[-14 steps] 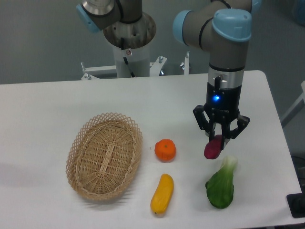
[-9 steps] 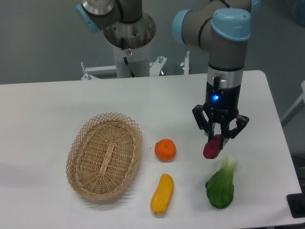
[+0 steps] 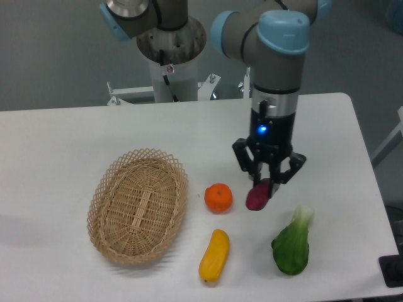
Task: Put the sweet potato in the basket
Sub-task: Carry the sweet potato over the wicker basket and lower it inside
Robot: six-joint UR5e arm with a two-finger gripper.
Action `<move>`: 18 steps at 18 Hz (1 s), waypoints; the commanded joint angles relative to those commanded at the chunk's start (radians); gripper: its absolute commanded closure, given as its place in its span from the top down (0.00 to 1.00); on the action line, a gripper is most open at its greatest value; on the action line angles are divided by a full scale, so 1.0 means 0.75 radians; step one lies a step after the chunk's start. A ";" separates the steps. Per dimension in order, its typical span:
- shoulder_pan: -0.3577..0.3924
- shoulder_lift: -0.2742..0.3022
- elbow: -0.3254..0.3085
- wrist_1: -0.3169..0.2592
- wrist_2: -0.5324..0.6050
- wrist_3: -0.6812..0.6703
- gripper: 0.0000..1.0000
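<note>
Gripper (image 3: 267, 184) squeezes the potato (image 3: 257, 195) by its top, up off the table | hangs beside the orange (image 3: 218, 197) | basket (image 3: 138, 205) waits far left, empty.

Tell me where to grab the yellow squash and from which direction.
Grip the yellow squash across its narrow middle, coming straight down from above. It lies flat on the table, long axis running from near-left to far-right, so the fingers should close across the short width. Both flanks look free: the orange and the basket sit apart from it.
</note>
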State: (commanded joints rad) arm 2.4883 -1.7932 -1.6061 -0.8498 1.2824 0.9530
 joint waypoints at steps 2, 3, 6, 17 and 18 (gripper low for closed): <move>-0.057 -0.004 -0.010 0.008 0.016 -0.102 0.20; -0.094 -0.010 -0.016 0.008 0.045 -0.145 0.20; -0.221 -0.016 -0.022 0.010 0.167 -0.246 0.20; -0.514 -0.118 -0.215 0.027 0.495 -0.236 0.23; -0.532 -0.135 -0.223 0.027 0.519 -0.173 0.23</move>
State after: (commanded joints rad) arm 2.0894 -1.8943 -1.7732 -0.8299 1.6719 0.8233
